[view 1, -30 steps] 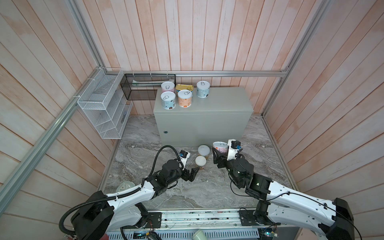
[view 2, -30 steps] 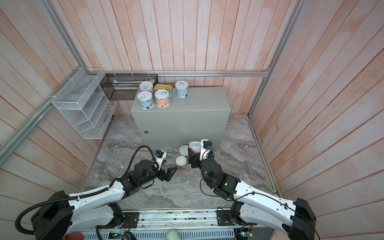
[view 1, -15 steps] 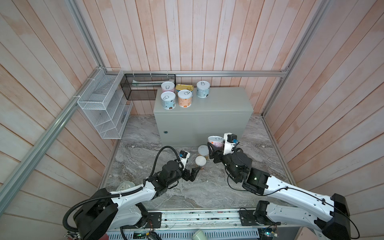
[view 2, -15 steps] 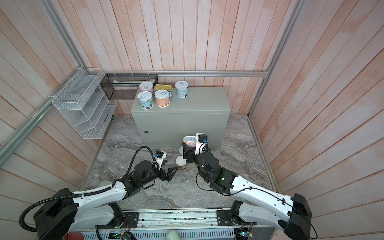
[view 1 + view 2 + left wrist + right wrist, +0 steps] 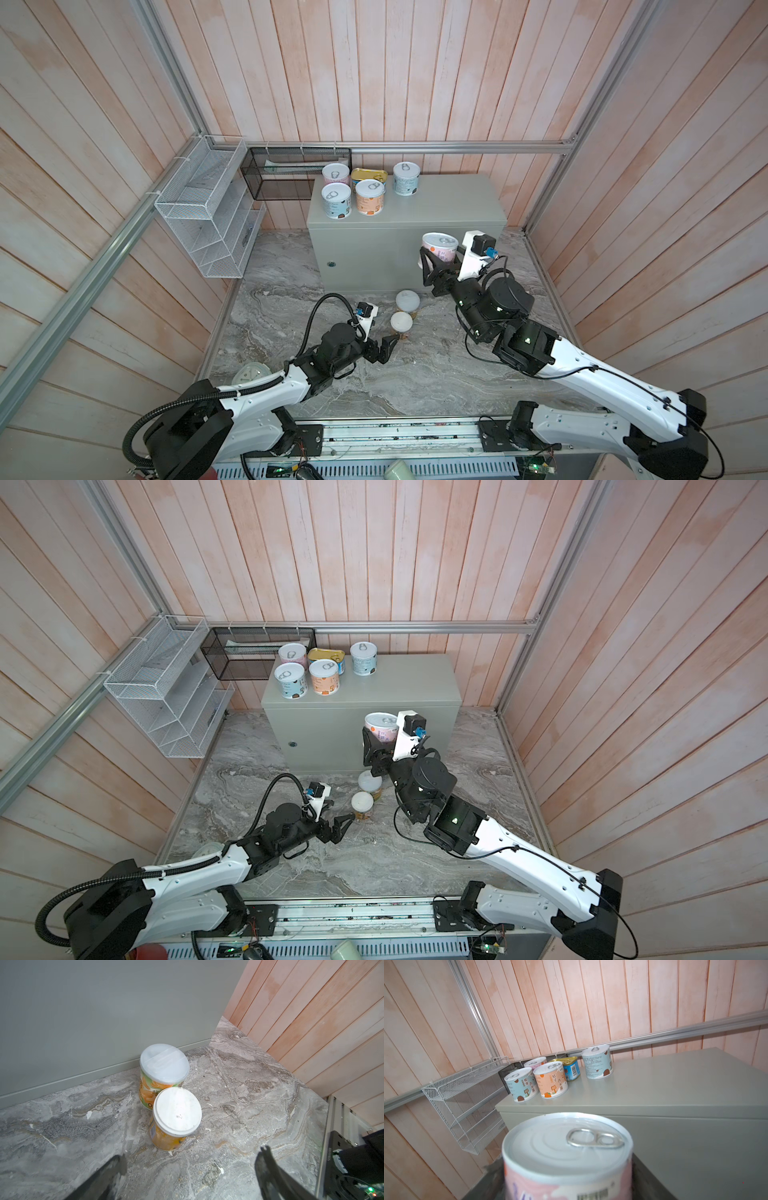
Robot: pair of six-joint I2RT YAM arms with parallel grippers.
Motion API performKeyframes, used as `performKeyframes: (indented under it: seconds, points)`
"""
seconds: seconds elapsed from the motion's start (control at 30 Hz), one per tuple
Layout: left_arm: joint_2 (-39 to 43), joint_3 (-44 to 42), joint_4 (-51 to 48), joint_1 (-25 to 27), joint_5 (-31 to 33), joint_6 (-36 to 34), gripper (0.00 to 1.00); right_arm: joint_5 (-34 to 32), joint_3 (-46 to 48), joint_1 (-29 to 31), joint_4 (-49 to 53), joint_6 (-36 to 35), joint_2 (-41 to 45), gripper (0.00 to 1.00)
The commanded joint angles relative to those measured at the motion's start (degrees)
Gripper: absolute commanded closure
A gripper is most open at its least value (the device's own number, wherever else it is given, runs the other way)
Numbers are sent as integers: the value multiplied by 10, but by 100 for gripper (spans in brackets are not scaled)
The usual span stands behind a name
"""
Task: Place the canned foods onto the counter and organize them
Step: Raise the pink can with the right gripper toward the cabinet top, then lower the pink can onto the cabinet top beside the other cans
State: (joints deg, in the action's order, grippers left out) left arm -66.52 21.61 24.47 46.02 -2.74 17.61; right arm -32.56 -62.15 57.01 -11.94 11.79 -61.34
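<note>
Right tool (image 5: pixel 439 258) tight around pink can (image 5: pixel 439 244), now higher, nearer counter (image 5: pixel 449 199); left tool (image 5: pixel 384 347) wide apart.

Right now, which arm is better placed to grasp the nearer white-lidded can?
Left: the left gripper is open, empty, close to that white-lidded can; the right gripper holds a pink can.

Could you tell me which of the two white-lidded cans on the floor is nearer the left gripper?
The front can, with the opaque white lid, ahead of the open left gripper; the translucent-lidded can stands behind it, nearer the counter.
</note>
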Motion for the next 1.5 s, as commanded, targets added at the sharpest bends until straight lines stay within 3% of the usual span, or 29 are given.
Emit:
performKeyframes:
  seconds: [0.0, 0.2, 0.63, 0.93, 1.27, 1.47]
  points:
    - [10, -7, 15, -2, 13, -2, 0, -10, -57, -10, -29, -49, -14, 33]
    - [3, -5, 13, -2, 42, -31, 0, 52, -133, -29, -47, -115, -53, 32]
    - [-11, -6, 16, -2, 71, -32, 0, 194, -281, -132, -26, -140, -159, 31]
    - [10, -39, 65, -2, 82, -23, 0, 253, -354, -196, -25, -128, -231, 31]
    - [0, -34, 59, -2, 97, -22, 0, 349, -448, -264, -11, -56, -335, 31]
    - [-18, -27, 64, -2, 83, -16, 0, 353, -473, -268, -28, -64, -380, 31]
